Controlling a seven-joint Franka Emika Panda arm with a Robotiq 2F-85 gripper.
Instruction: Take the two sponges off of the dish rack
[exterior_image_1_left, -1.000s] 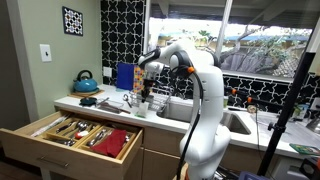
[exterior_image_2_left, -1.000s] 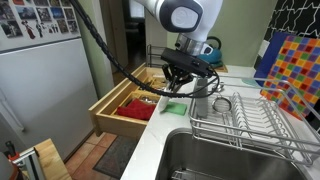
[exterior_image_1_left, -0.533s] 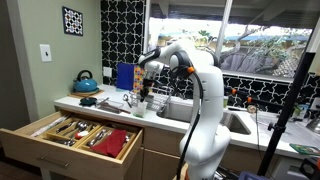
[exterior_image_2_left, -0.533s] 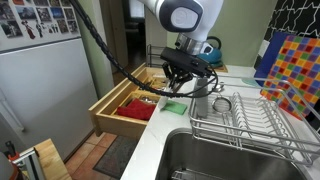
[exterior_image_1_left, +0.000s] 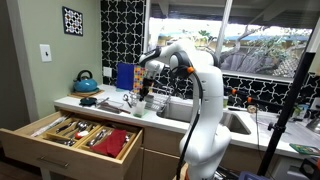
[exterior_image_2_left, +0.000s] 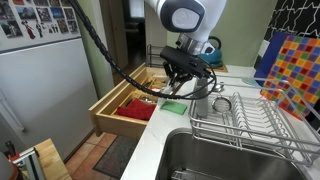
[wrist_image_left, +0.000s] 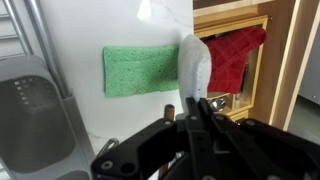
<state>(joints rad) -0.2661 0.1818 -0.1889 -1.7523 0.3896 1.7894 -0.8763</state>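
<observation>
Green sponge (wrist_image_left: 140, 70) flat on counter (wrist_image_left: 130, 25), dish rack (exterior_image_2_left: 240, 120) beside, gripper (exterior_image_2_left: 181, 88) above

Clad in white rounded shells along the arm (exterior_image_1_left: 203, 110), banded dark grey at the joints. Capped by a round grey disc (exterior_image_2_left: 181, 15). Trails a thick black cable (exterior_image_2_left: 100, 47). Ends in a matte black tool (exterior_image_2_left: 180, 85) with two black fingers

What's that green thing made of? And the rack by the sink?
The green sponge looks like soft foam, matte with a speckled face. The dish rack seems thin metal wire: shiny silver bars, maybe steel or chrome.
</observation>
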